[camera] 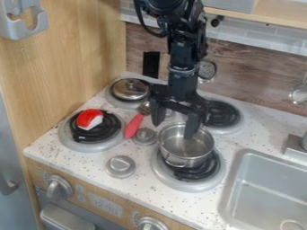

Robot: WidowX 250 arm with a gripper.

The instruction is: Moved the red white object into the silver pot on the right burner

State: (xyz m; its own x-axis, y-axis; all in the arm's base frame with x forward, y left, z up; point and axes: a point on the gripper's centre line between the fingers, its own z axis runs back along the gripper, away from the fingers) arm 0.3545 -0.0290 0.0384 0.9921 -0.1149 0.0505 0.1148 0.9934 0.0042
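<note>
Hanging wide: one end effector [173, 130] | one silver pot [185, 155] | one red-white object [90, 119] | four burners [111, 129]

The speckled white counter [153, 192] carries a red and white toy [89, 119] on the front left burner [73, 143], a silver pot [193, 162] on the front right burner [180, 185], a metal lid [130, 89] at back left, and a red-handled utensil [133, 126] between the front burners.
</note>
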